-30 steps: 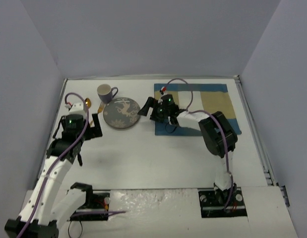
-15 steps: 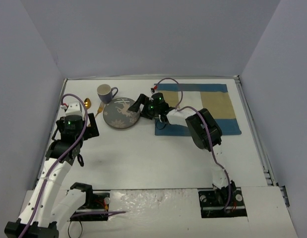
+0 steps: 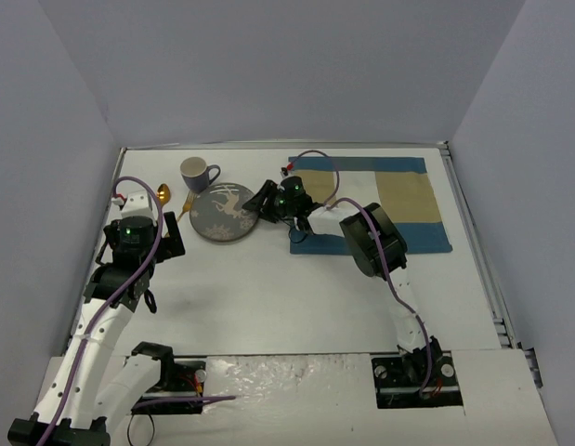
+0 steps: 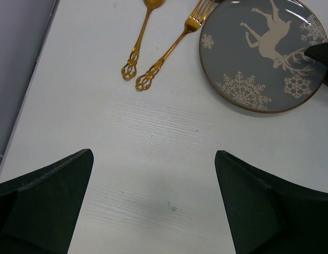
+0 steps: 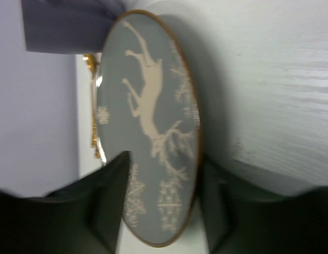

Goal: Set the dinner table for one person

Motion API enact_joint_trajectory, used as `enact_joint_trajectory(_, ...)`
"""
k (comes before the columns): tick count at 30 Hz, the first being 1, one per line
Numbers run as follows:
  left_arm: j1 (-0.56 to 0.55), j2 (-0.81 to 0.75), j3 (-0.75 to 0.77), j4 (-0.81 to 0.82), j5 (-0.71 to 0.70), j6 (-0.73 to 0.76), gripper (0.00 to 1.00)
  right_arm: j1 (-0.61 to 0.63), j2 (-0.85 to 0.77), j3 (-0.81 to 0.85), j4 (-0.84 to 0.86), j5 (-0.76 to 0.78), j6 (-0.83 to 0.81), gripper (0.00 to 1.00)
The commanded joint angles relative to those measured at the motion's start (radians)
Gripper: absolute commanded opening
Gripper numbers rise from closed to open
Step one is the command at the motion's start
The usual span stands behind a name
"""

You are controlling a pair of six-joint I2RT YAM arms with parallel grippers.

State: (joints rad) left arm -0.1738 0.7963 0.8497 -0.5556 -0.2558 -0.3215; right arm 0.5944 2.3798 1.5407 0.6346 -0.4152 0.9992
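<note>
A grey plate (image 3: 222, 214) with a white deer and snowflakes lies on the white dinner table (image 3: 287, 297). My right gripper (image 3: 265, 200) is at the plate's right edge. In the right wrist view its jaws (image 5: 164, 201) stand apart on either side of the plate's (image 5: 153, 132) gold rim, open. A gold spoon (image 3: 163, 193) and gold fork (image 3: 186, 204) lie left of the plate, and a blue-and-white mug (image 3: 198, 173) stands behind it. My left gripper (image 3: 166, 243) is open and empty (image 4: 153, 201) over bare table, near the cutlery handles.
A blue-and-tan striped placemat (image 3: 398, 200) lies at the back right, its left part under my right arm. Metal rails (image 3: 482, 269) run along the table's right edge. Grey walls enclose the back and sides. A right fingertip (image 4: 322, 53) shows over the plate (image 4: 259, 53).
</note>
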Motion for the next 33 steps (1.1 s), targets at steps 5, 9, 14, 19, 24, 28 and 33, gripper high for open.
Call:
enact_joint_trajectory(5,0.0,-0.004,0.039,0.057,-0.008,0.012,0.97,-0.003,0.011,-0.024,-0.051,0.003,-0.018,0.13)
enact_joint_trajectory(9,0.0,0.001,0.04,0.059,-0.005,0.015,0.97,-0.015,-0.039,-0.063,-0.019,-0.023,-0.015,0.01)
enact_joint_trajectory(14,0.002,0.003,0.04,0.062,-0.002,0.015,0.97,-0.031,-0.121,-0.141,0.108,-0.11,0.027,0.0)
enact_joint_trajectory(19,0.003,0.008,0.042,0.062,-0.002,0.016,0.97,-0.047,-0.218,-0.192,0.168,-0.175,0.047,0.0)
enact_joint_trajectory(24,0.005,0.012,0.043,0.06,-0.003,0.016,0.97,-0.073,-0.291,-0.243,0.263,-0.226,0.104,0.0)
enact_joint_trajectory(28,0.007,0.013,0.043,0.06,-0.002,0.015,0.97,-0.102,-0.333,-0.277,0.331,-0.258,0.144,0.0)
enact_joint_trajectory(33,0.011,0.016,0.044,0.06,-0.003,0.016,0.97,-0.161,-0.385,-0.328,0.397,-0.288,0.17,0.0)
